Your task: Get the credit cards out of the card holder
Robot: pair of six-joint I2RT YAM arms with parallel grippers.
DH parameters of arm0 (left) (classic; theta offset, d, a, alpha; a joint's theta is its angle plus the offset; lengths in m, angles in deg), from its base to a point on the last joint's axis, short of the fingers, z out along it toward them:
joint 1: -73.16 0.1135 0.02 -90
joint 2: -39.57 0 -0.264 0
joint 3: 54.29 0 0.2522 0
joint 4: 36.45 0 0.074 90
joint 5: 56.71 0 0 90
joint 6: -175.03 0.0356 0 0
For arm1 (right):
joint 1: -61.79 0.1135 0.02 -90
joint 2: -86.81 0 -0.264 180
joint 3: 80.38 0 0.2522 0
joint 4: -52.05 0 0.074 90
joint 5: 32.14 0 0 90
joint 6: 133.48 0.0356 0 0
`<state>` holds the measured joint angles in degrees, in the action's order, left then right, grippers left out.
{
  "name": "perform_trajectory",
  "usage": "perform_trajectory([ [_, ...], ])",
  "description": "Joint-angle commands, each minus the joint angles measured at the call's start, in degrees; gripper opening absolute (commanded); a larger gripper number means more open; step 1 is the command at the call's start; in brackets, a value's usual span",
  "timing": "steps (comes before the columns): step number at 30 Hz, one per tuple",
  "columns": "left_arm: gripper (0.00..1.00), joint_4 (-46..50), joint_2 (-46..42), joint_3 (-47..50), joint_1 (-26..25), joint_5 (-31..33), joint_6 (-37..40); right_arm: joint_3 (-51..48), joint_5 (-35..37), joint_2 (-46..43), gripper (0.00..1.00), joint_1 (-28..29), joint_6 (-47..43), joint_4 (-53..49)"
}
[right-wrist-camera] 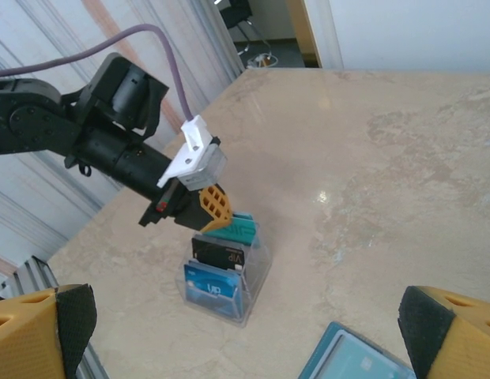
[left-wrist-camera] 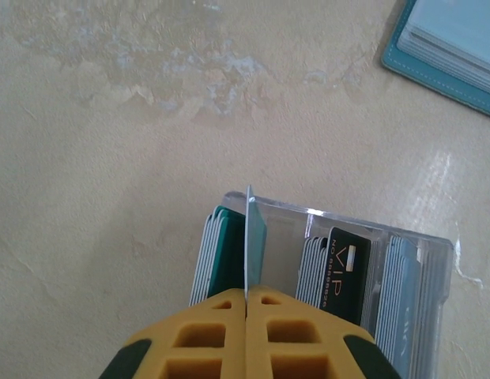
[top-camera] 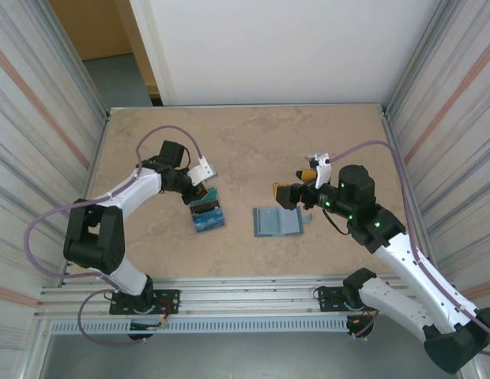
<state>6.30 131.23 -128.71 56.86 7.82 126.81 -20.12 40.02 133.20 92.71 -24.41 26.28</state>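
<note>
Your left gripper [left-wrist-camera: 246,298] is pinching a single card [left-wrist-camera: 248,237] edge-on in closed jaws, directly above the clear tray [left-wrist-camera: 423,257]. Teal, black and blue credit cards [left-wrist-camera: 348,272] are standing in the tray's slots. The single card is likely handling as light, stiff and slick, so you're wanting a firm hold on its short edge. The card holder [top-camera: 277,222] is lying open on the worktop [top-camera: 253,142], to the tray's right. The right gripper [top-camera: 292,183] is hovering just past it, jaws spread wide. The tray's thin walls are crowding any drop.

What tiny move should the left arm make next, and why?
Probably open the left fingers: they pinch a thin card edge-on at the clear box, by the teal cards, so letting go should leave it filed there.
</note>
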Motion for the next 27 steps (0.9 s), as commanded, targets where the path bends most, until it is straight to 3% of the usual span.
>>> perform_trajectory([
  [1, 0.00, -1.36, 2.53, -2.45, -1.14, 1.23, -0.56, -0.36, -0.64, 0.01, 0.99, -0.57, 0.64, 0.89],
  [27, 0.00, -10.96, 14.22, -12.71, -2.10, 0.38, -6.59, -0.97, -0.98, -1.17, 0.99, -1.55, 0.88, 0.15],
])
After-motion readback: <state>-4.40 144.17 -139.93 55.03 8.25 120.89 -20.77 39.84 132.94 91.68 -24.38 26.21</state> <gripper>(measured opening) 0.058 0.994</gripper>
